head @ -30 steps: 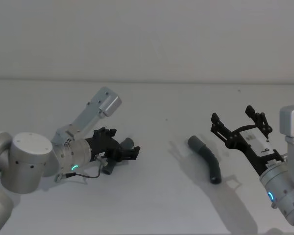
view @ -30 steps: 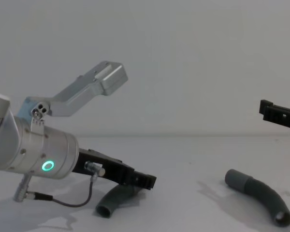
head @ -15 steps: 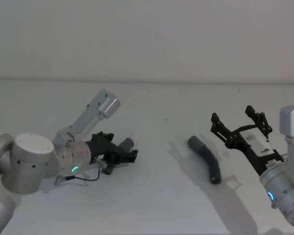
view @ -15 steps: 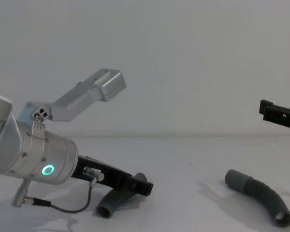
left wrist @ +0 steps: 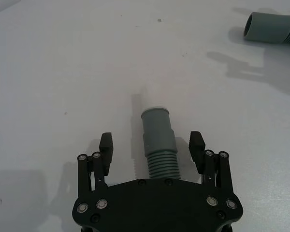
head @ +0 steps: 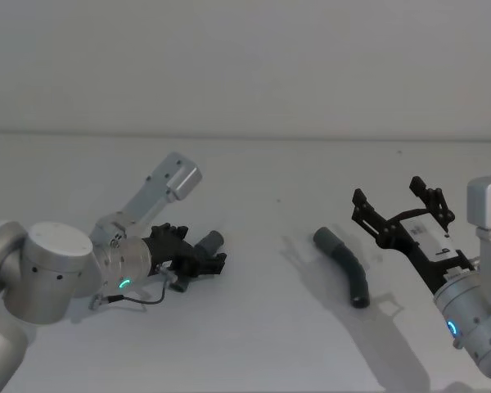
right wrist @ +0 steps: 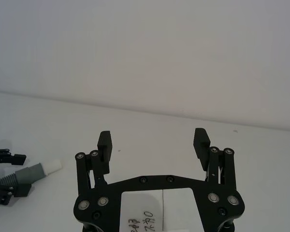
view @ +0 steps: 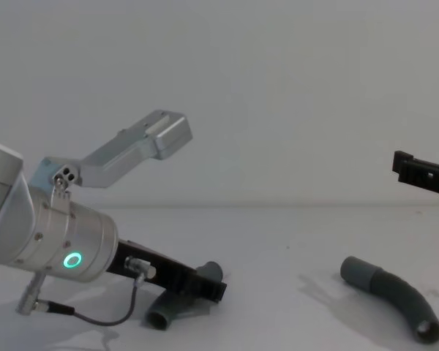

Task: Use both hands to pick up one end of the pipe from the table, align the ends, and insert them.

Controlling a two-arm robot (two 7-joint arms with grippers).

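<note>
Two curved dark ribbed pipe pieces lie on the white table (head: pixel 262 327). The left piece (head: pixel 209 242) sits between the fingers of my left gripper (head: pixel 206 260), which is low over the table and open. In the left wrist view the ribbed tube and its grey cuff (left wrist: pixel 157 128) run out past the fingertips (left wrist: pixel 106 143), with gaps on both sides. The right piece (head: pixel 348 266) lies free, its grey cuff (head: pixel 324 238) toward the middle. My right gripper (head: pixel 393 196) hangs open above the table, right of that piece. From the right wrist view the left piece's cuff carries a white tip (right wrist: pixel 52 166).
A pale grey wall (head: pixel 245 65) rises behind the table. The left arm's silver wrist with its green ring light (view: pixel 73 259) and a loose cable (view: pixel 102 316) sit low at the left. Open table surface lies between the two pieces.
My left gripper has sunk lower and drawn back slightly along the left piece, so more of its cuff shows past the fingertips. The right arm and the right piece have not moved.
</note>
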